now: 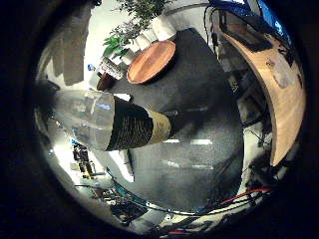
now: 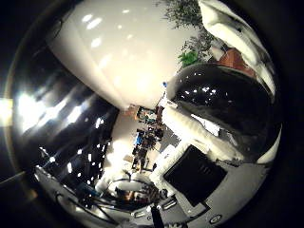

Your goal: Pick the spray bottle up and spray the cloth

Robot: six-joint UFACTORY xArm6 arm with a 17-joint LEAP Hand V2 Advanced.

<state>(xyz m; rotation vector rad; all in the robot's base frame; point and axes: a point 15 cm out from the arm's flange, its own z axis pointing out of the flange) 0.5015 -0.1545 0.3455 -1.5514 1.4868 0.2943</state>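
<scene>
Part of the thumb side palm view, at the right, is being filled by the spray bottle [image 1: 107, 122], whose glossy dark surface is being seen with its rounded outline plain. Its spray head is being cut off from both views, and the cloth cannot be made out anywhere. White and black parts of the hand [image 2: 199, 137] are being pressed along the bottle's dark curved side, and the fingers are being shown wrapped against it, so the bottle is being gripped. From the little finger side, the bottle's clear body and black-and-tan label are being seen jutting out over the dark grey table [image 1: 199, 114], apart from its surface. A round wooden plate [image 1: 151, 61] is being seen lying on that table, well apart from the bottle, with green plants [image 1: 117, 45] just beyond it.
</scene>
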